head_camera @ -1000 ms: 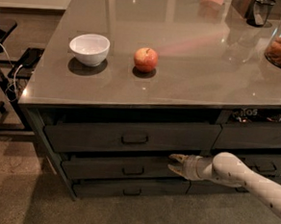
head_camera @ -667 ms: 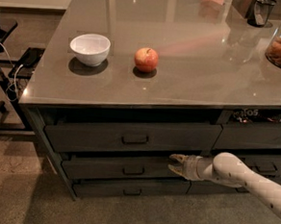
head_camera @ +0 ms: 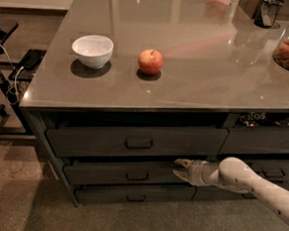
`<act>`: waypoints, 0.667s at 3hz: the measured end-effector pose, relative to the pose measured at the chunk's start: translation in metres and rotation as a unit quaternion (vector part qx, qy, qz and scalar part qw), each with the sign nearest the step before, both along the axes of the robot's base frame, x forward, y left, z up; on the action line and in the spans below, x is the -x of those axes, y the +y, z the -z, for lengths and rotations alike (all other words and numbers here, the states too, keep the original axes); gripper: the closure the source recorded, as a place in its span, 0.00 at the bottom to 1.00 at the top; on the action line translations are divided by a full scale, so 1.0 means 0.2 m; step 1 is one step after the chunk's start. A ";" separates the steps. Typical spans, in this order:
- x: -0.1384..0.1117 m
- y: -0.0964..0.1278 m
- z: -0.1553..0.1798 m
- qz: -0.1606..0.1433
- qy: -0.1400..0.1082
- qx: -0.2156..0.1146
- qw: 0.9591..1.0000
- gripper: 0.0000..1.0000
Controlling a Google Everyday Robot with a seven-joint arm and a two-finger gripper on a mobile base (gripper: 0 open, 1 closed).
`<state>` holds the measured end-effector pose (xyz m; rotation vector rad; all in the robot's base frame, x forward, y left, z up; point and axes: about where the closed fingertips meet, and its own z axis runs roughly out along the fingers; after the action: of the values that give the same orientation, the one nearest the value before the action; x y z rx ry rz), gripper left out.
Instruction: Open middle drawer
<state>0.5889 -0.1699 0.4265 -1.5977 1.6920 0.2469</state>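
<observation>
End effector: the beige end effector point(head_camera: 179, 169) sits low at the bench's point(head_camera: 195, 96) front, right up at the right end of the middle drawer; it's open.
Middle drawer: wide dark grey middle drawer point(head_camera: 105, 173), black loop handle, second of three under the front edge.
Bench top: round white bowl point(head_camera: 92, 50) and red apple point(head_camera: 150, 61), near the front-left corner.

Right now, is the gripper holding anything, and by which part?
Nothing: the gripper is at the middle drawer front, right of its handle, not on it.
</observation>
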 end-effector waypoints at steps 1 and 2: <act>0.00 0.00 -0.01 0.000 0.000 0.000 1.000 0.12; 0.03 0.05 0.09 -0.006 0.000 0.020 1.000 0.00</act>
<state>0.5834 -0.1592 0.4081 -1.6386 1.6971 0.2198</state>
